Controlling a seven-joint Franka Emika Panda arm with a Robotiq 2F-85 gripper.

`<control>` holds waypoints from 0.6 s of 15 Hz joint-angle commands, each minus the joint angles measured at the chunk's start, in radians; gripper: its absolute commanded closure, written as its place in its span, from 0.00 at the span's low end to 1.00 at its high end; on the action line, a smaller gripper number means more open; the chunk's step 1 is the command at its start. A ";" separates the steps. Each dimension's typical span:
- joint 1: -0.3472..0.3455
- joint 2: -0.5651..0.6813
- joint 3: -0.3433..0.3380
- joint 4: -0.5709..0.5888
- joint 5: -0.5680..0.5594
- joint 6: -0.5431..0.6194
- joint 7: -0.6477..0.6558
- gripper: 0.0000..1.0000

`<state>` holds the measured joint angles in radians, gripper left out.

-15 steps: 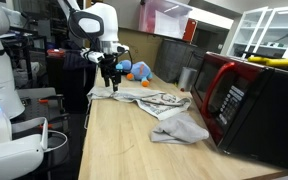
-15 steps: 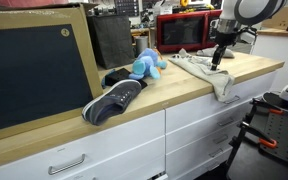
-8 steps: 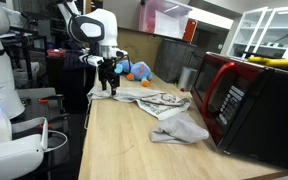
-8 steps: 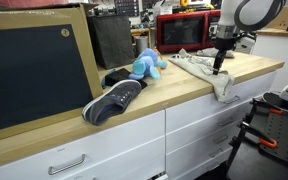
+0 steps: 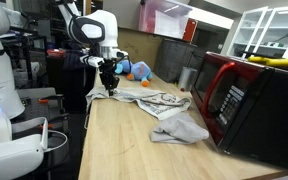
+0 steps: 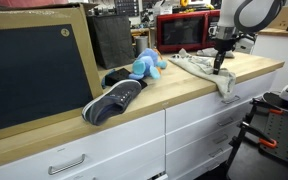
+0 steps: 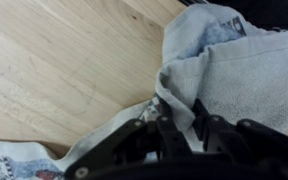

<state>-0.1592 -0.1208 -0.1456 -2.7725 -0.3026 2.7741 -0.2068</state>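
The gripper [image 7: 179,128] is placed at the edge of a grey towel [image 7: 229,70]; whether the fold is pinched cannot be told. The towel is spread on a wooden countertop [image 5: 114,140], near a red microwave [image 5: 246,95]. White drawers [image 6: 199,130] are seen below.

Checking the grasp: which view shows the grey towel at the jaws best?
Wrist view: the grey towel is close up, bunched right at the jaws. Both exterior views show it only small and far off beneath the gripper.
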 commanded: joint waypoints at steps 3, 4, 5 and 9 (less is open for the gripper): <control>0.002 -0.068 -0.001 -0.017 0.031 0.007 -0.012 0.57; 0.004 -0.075 -0.001 -0.014 0.037 0.004 -0.015 0.52; 0.004 -0.084 0.000 -0.015 0.037 0.002 -0.012 0.80; 0.001 -0.103 0.004 -0.014 0.025 -0.001 -0.011 0.86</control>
<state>-0.1586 -0.1845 -0.1456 -2.7707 -0.2863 2.7742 -0.2085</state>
